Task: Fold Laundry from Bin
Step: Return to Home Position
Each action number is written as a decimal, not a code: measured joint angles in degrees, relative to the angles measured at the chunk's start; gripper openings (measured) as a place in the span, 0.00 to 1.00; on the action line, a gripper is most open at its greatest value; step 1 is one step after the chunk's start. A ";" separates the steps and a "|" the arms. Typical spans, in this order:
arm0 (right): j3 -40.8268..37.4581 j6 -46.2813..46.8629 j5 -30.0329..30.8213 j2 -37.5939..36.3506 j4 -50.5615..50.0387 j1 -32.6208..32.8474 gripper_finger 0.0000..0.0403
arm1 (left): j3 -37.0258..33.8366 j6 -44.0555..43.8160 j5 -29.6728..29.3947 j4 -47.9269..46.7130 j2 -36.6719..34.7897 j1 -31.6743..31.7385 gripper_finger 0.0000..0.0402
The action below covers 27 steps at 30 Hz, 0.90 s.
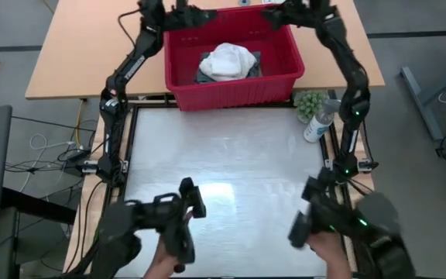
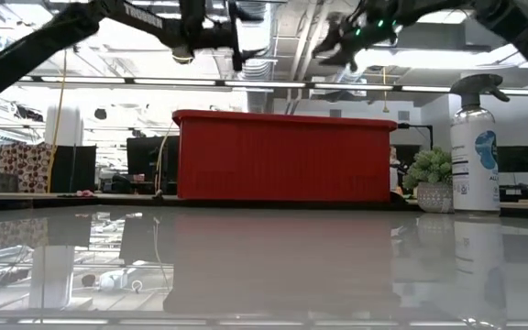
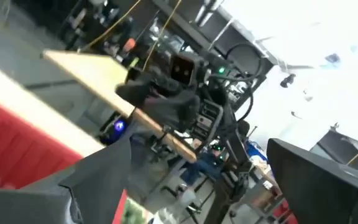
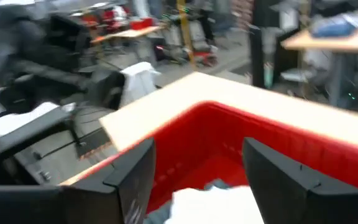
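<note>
The red bin stands at the table's far edge. Inside it, a crumpled white garment lies on top of a dark cloth; the white garment also shows in the right wrist view. My left gripper hangs high over the bin's far left corner, open, with nothing between its fingers. My right gripper hangs high over the bin's far right corner, also open and empty. In the low view both grippers are well above the bin's rim.
A spray bottle and a small potted plant stand right of the bin. The pale table top lies bare in front of the bin. A person's hands work two control arms at the near edge.
</note>
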 joint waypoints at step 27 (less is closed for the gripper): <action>-0.22 -26.21 34.64 -5.53 22.76 17.21 0.63 | -0.10 16.64 -9.97 -11.57 -11.08 -3.04 0.90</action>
